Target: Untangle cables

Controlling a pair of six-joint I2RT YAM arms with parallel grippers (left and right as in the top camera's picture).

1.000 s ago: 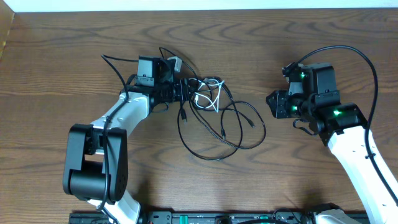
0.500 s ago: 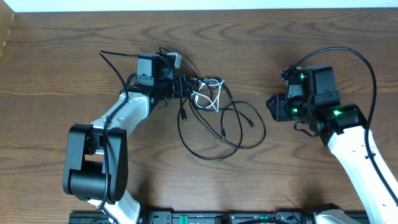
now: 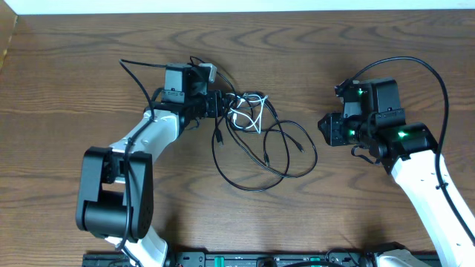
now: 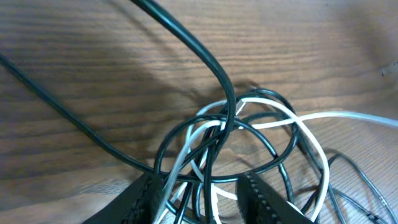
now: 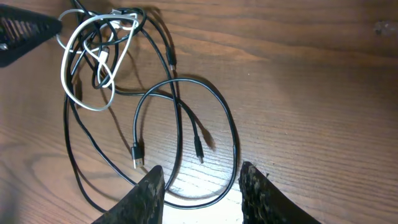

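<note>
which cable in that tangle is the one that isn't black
The white cable, looped inside the knot right at the left gripper; all the other cables, including the wide loose loops, are black.

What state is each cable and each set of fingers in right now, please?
black cables: lying on the table in loose loops, tangled together at one end.
white cable: looped through the black tangle.
left fingers: apart, straddling strands of the tangle.
right fingers: apart, nothing gripped, off to the side of the cables.
</note>
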